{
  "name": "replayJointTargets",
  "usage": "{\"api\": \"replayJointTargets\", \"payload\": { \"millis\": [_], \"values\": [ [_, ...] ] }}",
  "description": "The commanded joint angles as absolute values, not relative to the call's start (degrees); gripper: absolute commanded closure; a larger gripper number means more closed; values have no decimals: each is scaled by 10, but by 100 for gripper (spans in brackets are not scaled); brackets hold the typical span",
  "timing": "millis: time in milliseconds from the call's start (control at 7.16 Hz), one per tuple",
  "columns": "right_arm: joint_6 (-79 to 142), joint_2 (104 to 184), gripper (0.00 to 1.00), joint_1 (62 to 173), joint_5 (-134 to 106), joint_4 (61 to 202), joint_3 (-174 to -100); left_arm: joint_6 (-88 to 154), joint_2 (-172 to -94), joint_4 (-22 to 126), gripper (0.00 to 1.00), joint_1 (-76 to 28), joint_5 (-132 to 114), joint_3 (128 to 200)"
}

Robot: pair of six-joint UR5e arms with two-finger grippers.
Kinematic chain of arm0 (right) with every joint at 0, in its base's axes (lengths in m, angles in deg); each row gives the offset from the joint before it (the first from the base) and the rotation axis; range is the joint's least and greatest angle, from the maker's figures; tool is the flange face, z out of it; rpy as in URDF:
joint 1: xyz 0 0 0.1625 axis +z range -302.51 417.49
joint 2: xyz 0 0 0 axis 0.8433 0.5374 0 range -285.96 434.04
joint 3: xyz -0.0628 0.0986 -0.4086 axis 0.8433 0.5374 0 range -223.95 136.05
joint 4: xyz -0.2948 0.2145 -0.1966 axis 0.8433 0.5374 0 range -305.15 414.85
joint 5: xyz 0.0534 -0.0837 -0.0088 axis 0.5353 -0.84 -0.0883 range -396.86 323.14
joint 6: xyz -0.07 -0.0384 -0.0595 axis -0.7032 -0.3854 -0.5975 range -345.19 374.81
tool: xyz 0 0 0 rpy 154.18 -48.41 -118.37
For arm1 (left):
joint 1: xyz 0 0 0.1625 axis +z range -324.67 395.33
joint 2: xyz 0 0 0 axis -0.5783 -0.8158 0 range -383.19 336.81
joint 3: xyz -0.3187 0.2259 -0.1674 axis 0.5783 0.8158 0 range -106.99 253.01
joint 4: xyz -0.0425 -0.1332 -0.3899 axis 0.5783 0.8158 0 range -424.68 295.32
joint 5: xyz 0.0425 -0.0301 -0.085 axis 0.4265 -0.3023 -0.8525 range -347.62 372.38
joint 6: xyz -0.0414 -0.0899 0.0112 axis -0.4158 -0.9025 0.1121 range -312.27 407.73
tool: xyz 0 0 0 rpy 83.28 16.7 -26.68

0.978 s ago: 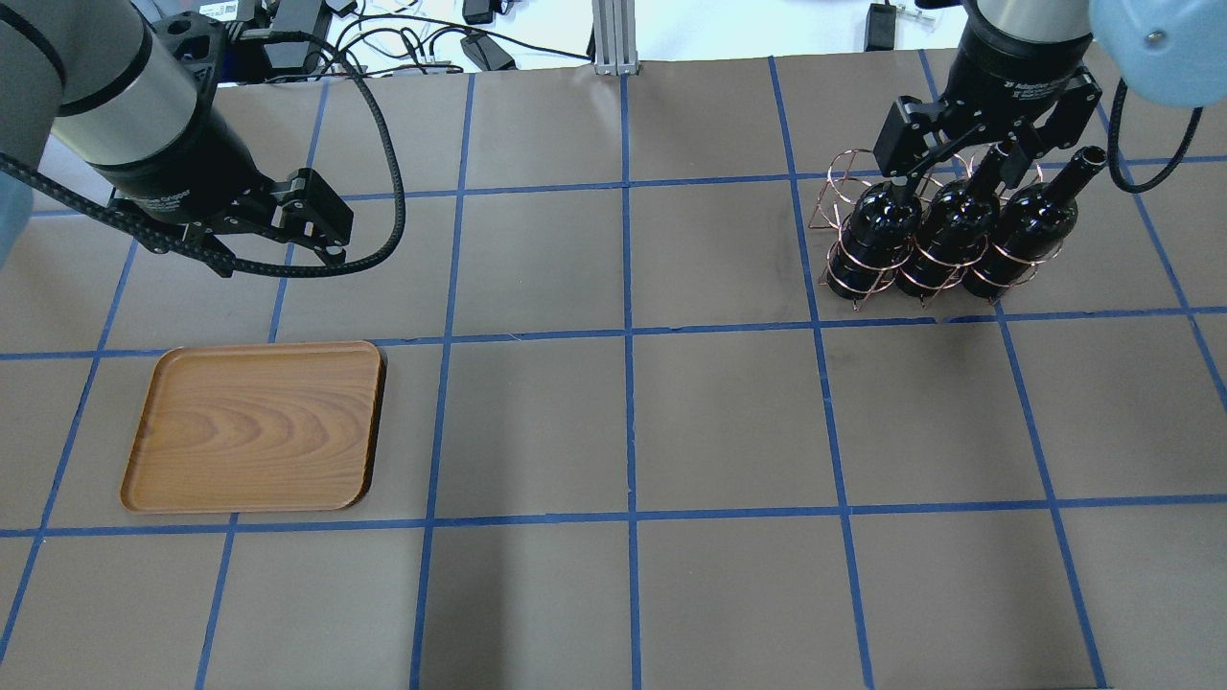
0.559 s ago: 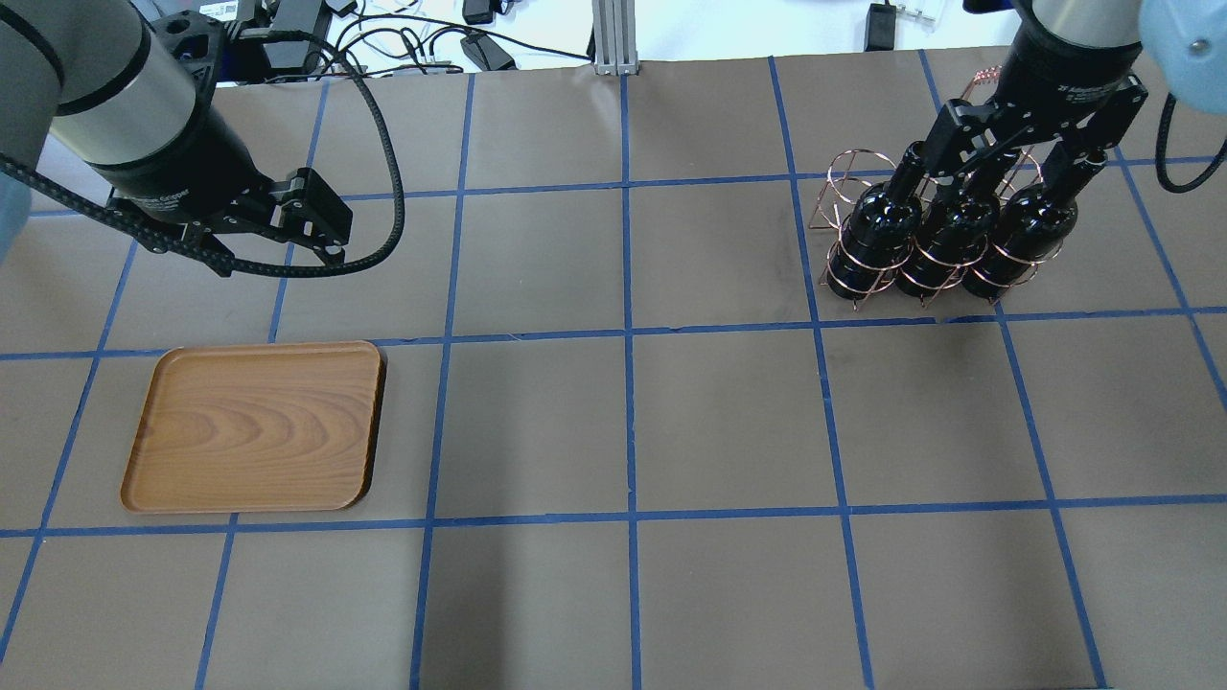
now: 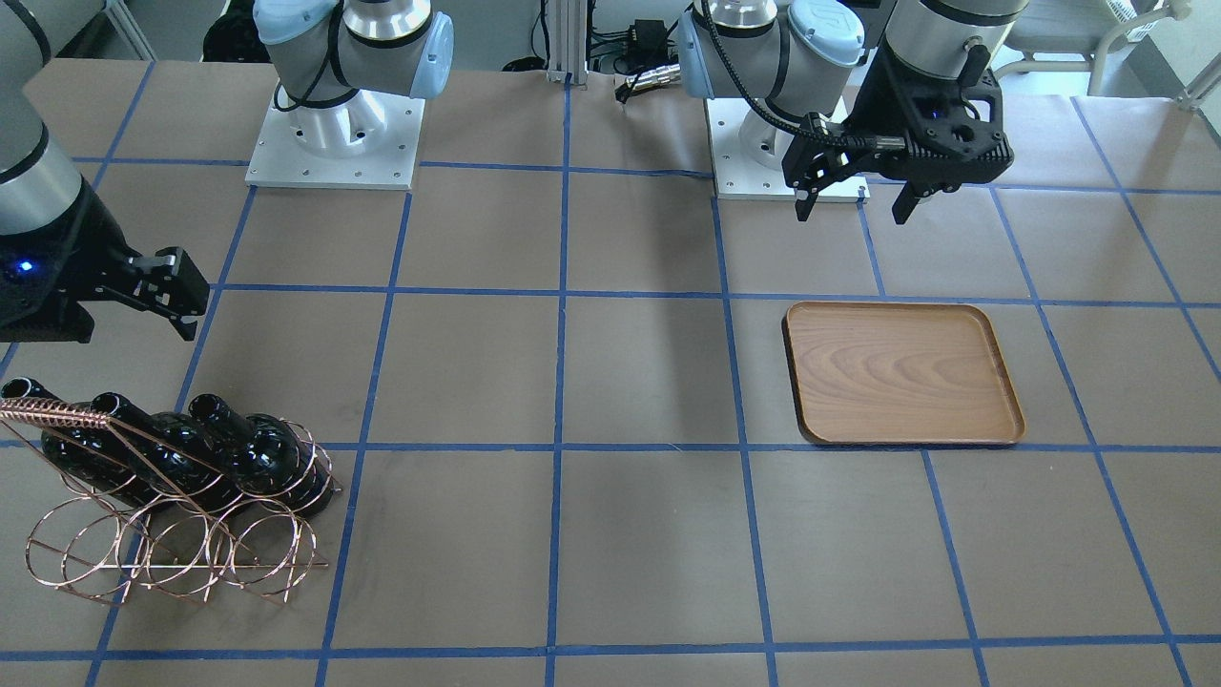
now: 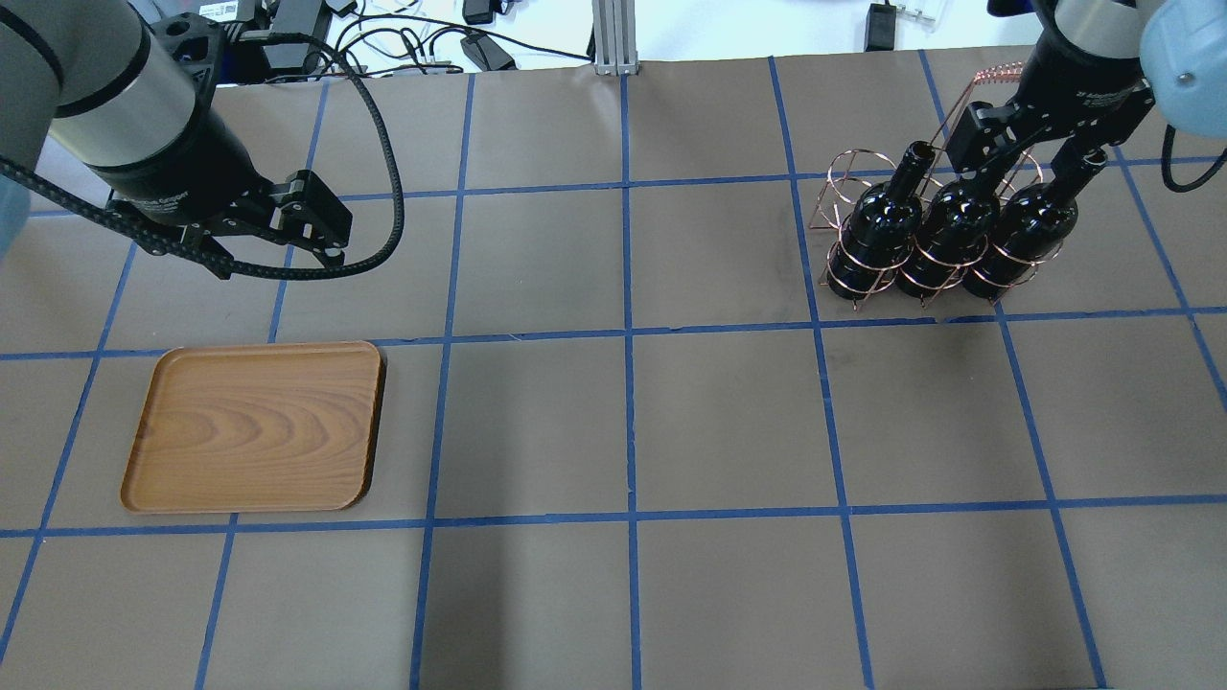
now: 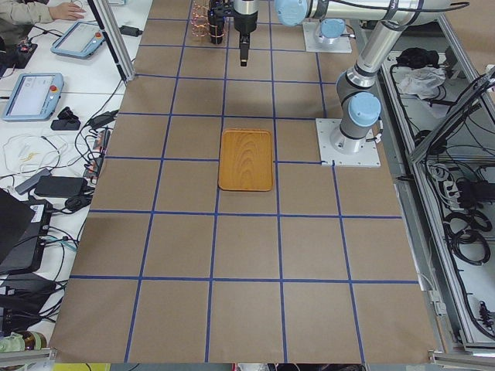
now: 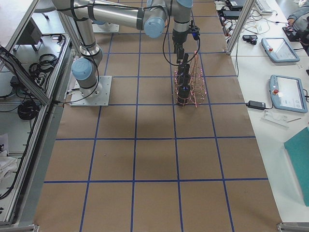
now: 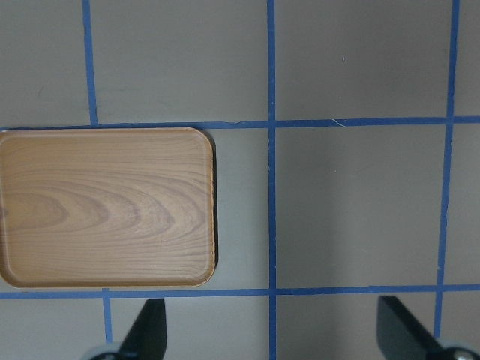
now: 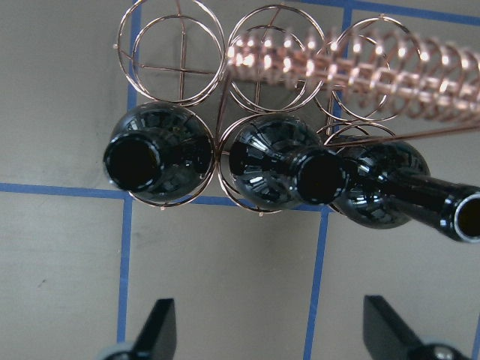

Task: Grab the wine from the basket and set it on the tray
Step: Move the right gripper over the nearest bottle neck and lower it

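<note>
Mouth of one wine (image 8: pixel 409 192) cut by frame edge — basket (image 5: pixel 203 17) tiny, indistinct.

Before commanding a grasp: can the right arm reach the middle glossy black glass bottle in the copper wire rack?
Likely yes. The open right gripper hangs near the middle bottle, whose neck sticks out clear of the rack rings; the coiled handle runs on the far side. The neighbouring necks sit close.

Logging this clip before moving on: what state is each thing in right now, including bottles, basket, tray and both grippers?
Basket: upright, one row of rings filled, the other empty.
Wine bottles: all three racked, leaning, none gripped.
Tray: empty.
Left gripper: open, holding nothing.
Right gripper: open, near the bottle necks, holding nothing.
</note>
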State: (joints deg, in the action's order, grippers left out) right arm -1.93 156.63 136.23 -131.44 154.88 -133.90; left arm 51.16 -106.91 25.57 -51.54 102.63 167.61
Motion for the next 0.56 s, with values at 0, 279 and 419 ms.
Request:
{"api": "replayJointTargets", "payload": {
  "millis": [0, 279, 419],
  "values": [
    [-42, 1532, 11, 1353, -1310, 1590, -1338, 512, -1070, 255, 0, -515, 1026, 1677],
    [-42, 1520, 19, 1353, -1307, 1603, -1339, 512, -1071, 255, 0, -516, 1026, 1678],
    [-43, 1510, 21, 1353, -1308, 1618, -1339, 512, -1071, 256, 0, -514, 1026, 1677]
  ]
}}
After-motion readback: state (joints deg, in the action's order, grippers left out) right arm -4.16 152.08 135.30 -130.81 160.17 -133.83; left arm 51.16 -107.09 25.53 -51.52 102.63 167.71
